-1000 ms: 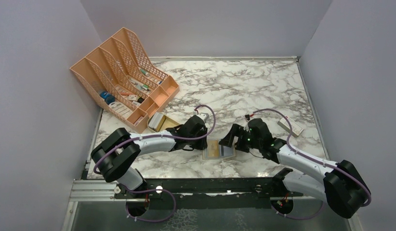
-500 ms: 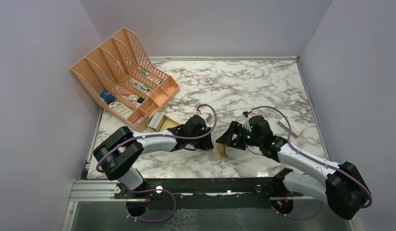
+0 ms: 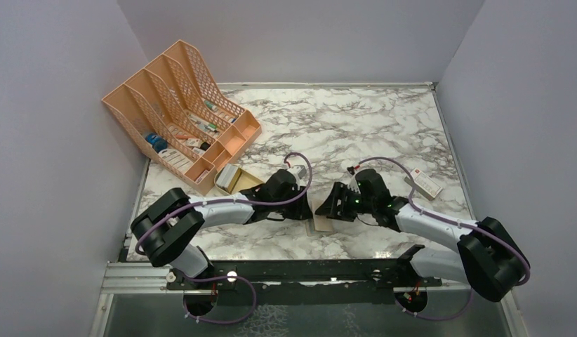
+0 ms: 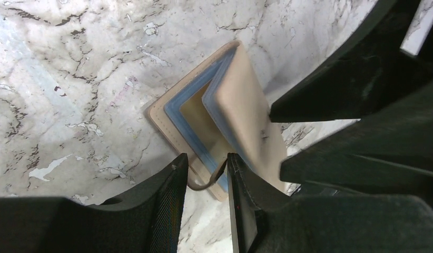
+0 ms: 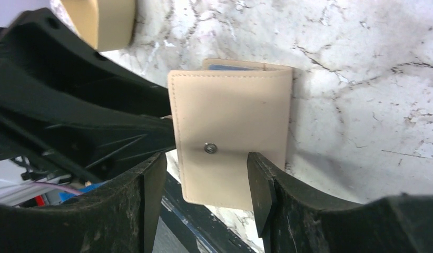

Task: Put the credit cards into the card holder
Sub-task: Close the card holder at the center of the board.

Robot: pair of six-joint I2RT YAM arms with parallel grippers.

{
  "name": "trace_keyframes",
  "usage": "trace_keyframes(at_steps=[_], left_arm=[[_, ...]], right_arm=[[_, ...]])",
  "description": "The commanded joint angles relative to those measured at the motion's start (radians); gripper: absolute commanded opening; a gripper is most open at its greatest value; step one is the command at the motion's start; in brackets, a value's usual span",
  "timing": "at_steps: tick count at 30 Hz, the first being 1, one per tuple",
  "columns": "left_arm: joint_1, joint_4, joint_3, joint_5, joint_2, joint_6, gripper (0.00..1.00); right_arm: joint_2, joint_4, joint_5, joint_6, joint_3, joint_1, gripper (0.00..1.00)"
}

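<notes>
Marbled white-and-grey worktop point(image 3: 384, 126) fills my top view, with plain pale walls on three sides. At its near middle my two pincers meet nose to nose.

My left pincer point(image 4: 205, 158) is partly open. Its black fingers point(image 4: 169, 200) stand apart over the near corner of the small tan leather-like folding card holder point(image 4: 246, 105). The holder's thin curved closing strap point(image 4: 206, 182) lies in the gap, and I see no pinch on it.

My right pincer point(image 5: 205, 156) stands wider apart. In its own camera the holder's tan outer leaf faces me, with a small metal snap stud point(image 5: 209, 148) on it, and one finger crosses in front of the leaf's lower edge. From the left wrist I see that leaf raised and tilted, its edge touching the tip of a right finger, while the other leaf lies flat on the marble. Neither pincer has hold of it.

Pale blue-grey lining point(image 4: 175, 113) shows between the leaves; whether any of it is a card I cannot tell.

Farther out, a beige rounded dish point(image 5: 98, 21) sits beyond the left arm. A thicker white box with a red mark point(image 3: 424, 184) lies well apart to the right. A large orange mesh file rack point(image 3: 180, 105) holding small items stands at the far left.
</notes>
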Motion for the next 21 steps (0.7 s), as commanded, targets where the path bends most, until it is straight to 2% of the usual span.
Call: trace_keyframes(at_steps=[1, 5, 9, 21], left_arm=[[-0.005, 0.011, -0.007, 0.001, -0.044, 0.001, 0.36], [-0.005, 0.062, -0.036, 0.021, -0.069, -0.003, 0.38], [-0.004, 0.029, -0.036, -0.003, -0.099, 0.007, 0.38], [-0.004, -0.043, -0.033, -0.035, -0.106, 0.047, 0.31]], right_arm=[[0.053, 0.001, -0.006, -0.042, 0.014, 0.003, 0.56], [0.092, -0.020, 0.027, -0.065, 0.020, 0.003, 0.47], [0.126, -0.038, 0.050, -0.082, 0.028, 0.003, 0.42], [0.186, -0.086, 0.124, -0.117, 0.043, 0.005, 0.40]])
